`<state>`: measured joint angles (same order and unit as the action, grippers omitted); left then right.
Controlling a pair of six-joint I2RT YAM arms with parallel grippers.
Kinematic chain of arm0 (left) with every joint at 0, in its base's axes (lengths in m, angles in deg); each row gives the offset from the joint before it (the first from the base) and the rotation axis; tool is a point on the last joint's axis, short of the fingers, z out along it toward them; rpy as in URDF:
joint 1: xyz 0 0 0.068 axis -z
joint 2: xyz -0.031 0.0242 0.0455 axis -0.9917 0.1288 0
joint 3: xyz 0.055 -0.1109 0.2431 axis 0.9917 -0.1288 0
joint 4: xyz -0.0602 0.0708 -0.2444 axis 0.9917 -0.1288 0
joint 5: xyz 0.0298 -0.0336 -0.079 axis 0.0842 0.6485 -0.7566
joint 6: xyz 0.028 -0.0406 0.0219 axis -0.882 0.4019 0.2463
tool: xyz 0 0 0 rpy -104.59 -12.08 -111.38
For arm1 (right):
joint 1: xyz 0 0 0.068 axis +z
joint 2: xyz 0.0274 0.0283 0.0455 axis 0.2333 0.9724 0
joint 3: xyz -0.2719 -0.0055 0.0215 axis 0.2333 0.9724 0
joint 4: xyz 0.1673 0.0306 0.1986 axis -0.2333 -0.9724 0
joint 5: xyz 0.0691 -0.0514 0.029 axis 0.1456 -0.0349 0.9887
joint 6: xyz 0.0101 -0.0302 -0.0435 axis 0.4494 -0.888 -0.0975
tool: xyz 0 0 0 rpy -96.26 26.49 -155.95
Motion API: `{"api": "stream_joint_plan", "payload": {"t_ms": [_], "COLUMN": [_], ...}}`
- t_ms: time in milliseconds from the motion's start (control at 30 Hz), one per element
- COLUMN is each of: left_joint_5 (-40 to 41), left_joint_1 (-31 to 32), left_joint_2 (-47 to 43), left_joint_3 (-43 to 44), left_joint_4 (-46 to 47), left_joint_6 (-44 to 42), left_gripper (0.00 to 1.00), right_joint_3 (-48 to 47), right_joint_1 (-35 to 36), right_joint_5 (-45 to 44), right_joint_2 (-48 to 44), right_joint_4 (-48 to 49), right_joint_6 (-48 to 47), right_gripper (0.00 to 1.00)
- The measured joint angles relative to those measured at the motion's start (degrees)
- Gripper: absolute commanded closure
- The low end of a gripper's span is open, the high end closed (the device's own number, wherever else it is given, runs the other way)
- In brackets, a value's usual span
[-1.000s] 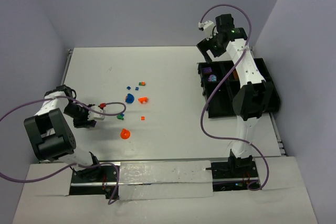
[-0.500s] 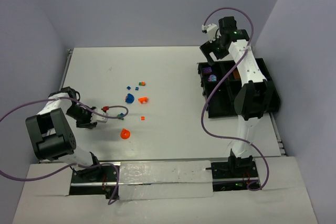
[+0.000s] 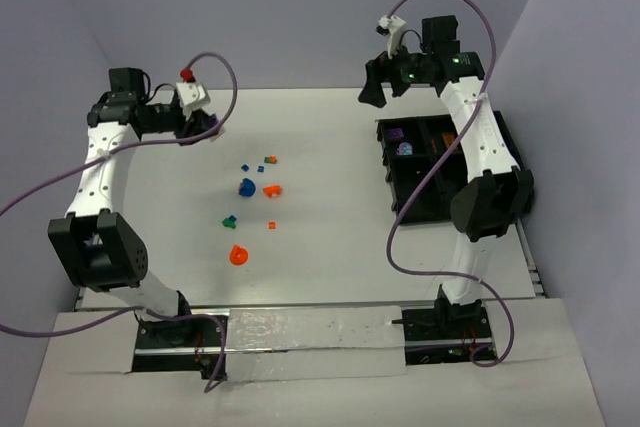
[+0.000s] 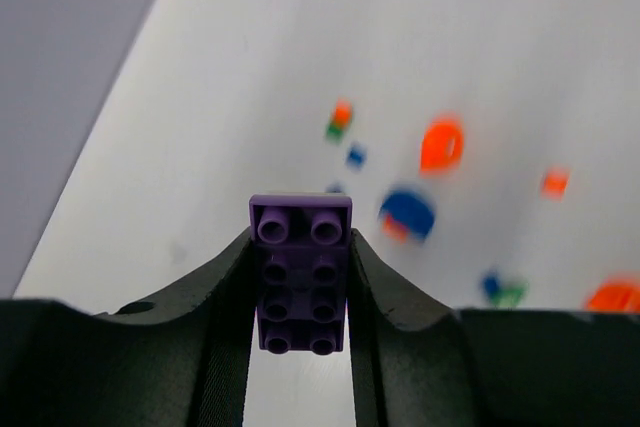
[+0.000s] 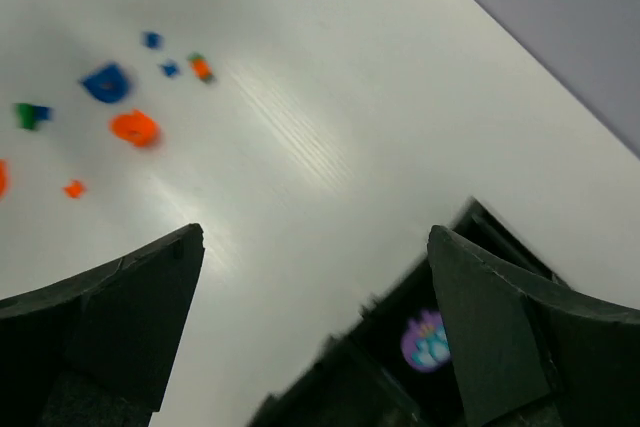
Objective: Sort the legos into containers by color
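Left pincer (image 4: pixel 300 245) pinching purple brick (image 4: pixel 301 282), 10 o'clock. Right pincer (image 5: pixel 315 237) spread, hovering near tray (image 3: pixel 420 209), 2 o'clock. Few purples (image 3: pixel 404 149) binned; orange, blue, green legos (image 3: pixel 246 187) lying loose mid-bench (image 3: pixel 330 247).

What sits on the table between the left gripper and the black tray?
Small loose legos, seen in the top view. The loose legos lie nearer the front edge.
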<state>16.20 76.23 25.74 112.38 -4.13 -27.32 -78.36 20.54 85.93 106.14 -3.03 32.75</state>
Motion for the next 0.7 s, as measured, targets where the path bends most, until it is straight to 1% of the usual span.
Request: {"api": "stream_joint_plan", "payload": {"t_ms": [100, 200, 233, 300, 367, 467, 600, 700], "left_joint_5": [-7.1, -10.6, -11.6, -12.8, -13.4, -14.3, -15.5, -16.3], "left_joint_1": [4.5, 8.8, 9.9, 11.8, 13.3, 14.8, 16.2, 17.3], "left_joint_2": [-2.5, -5.7, -6.4, -6.7, -6.7, -6.8, -6.8, -6.8], "left_joint_3": [-3.4, -11.6, -14.0, -16.1, -16.9, -17.0, -17.0, -17.1], "left_joint_4": [16.3, 36.6, 42.2, 50.9, 58.5, 66.7, 73.4, 76.0], "left_joint_6": [25.6, 48.4, 54.8, 64.9, 72.6, 80.1, 85.7, 87.8], "left_gripper": [0.98, 0.98, 0.98, 0.98, 0.98, 0.98, 0.98, 0.98], "right_joint_3": [0.0, 0.0, 0.0, 0.0, 0.0, 0.0, -0.8, -1.9], "right_joint_1": [4.1, 9.2, 10.8, 13.6, 15.1, 15.8, 16.3, 17.0], "right_joint_5": [7.3, 13.0, 14.7, 18.1, 21.0, 23.7, 26.0, 27.1], "right_joint_2": [-1.5, -1.8, -1.8, -1.8, -1.8, -1.8, -1.5, -0.8], "right_joint_4": [2.1, 3.5, 3.7, 3.8, 4.1, 4.2, 3.5, 3.2], "right_joint_6": [0.8, 1.4, 1.7, 2.2, 2.2, 1.6, 0.2, -0.4], "right_gripper": [0.00, 0.00, 0.00, 0.00, 0.01, 0.02, 0.05, 0.13]}}
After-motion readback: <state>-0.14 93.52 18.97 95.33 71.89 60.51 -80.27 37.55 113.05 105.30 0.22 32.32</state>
